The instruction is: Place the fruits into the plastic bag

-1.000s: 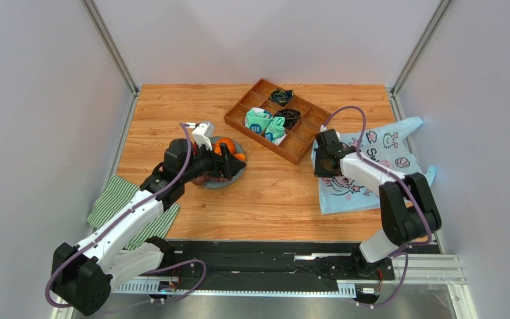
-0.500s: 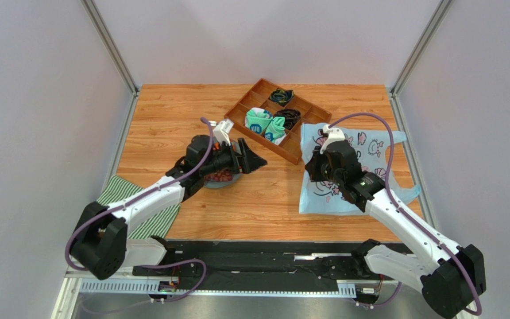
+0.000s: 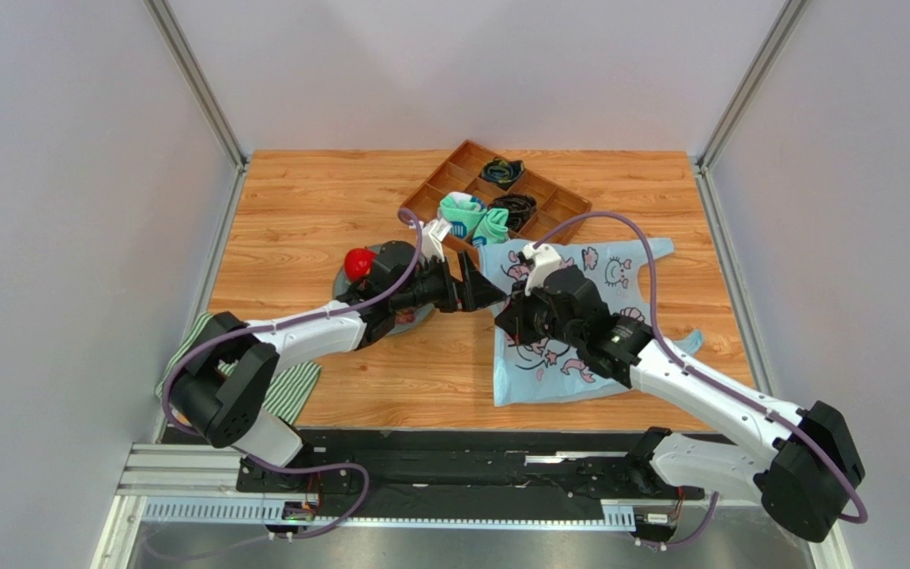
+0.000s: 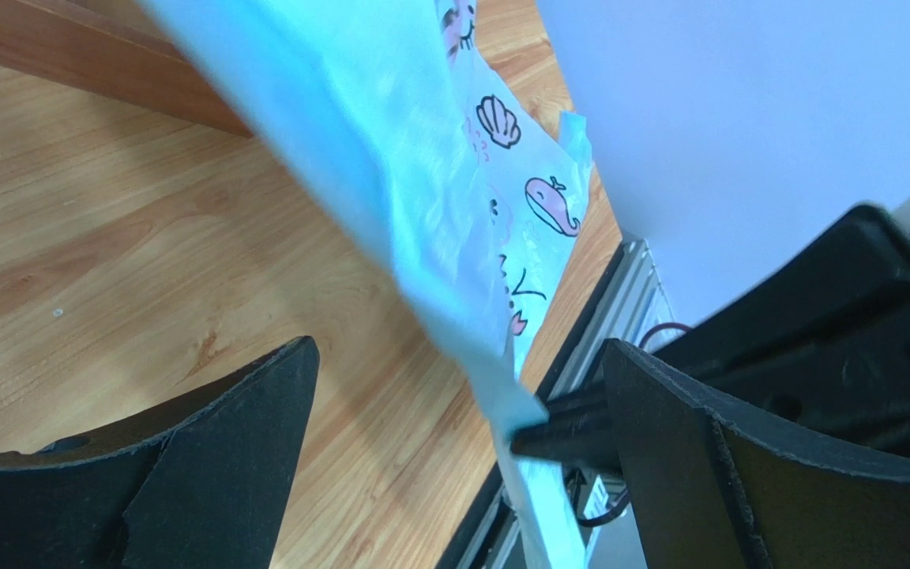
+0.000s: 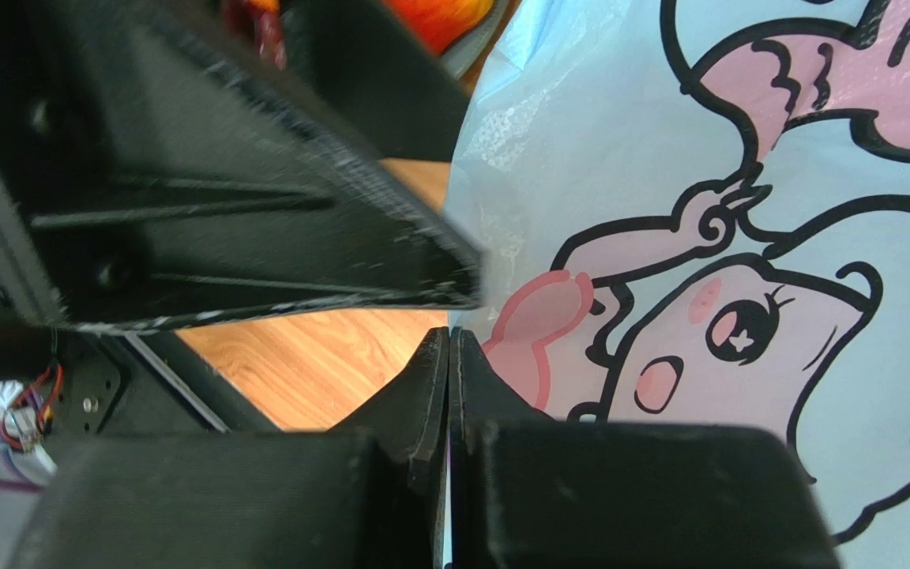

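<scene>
The light-blue plastic bag (image 3: 573, 326) with the cartoon girl lies at centre right. My right gripper (image 3: 514, 318) is shut on its left edge; the right wrist view shows the jaws (image 5: 449, 344) pinched on the film (image 5: 721, 237). My left gripper (image 3: 486, 292) is open right beside that edge. In the left wrist view the bag's edge (image 4: 424, 213) hangs between its wide-open fingers (image 4: 457, 356). A red apple (image 3: 358, 262) sits on the grey plate (image 3: 359, 288). The other fruits are mostly hidden under my left arm; an orange one (image 5: 448, 21) shows in the right wrist view.
A wooden compartment tray (image 3: 549, 225) with teal cloth (image 3: 472, 221) and dark items stands just behind the bag. A green-striped cloth (image 3: 193, 356) lies at the near left. Grey walls close in on both sides.
My right gripper has dragged the bag left toward the table's middle. My left gripper has swung right, off the plate, to the bag's edge, which uncovers the red apple.
</scene>
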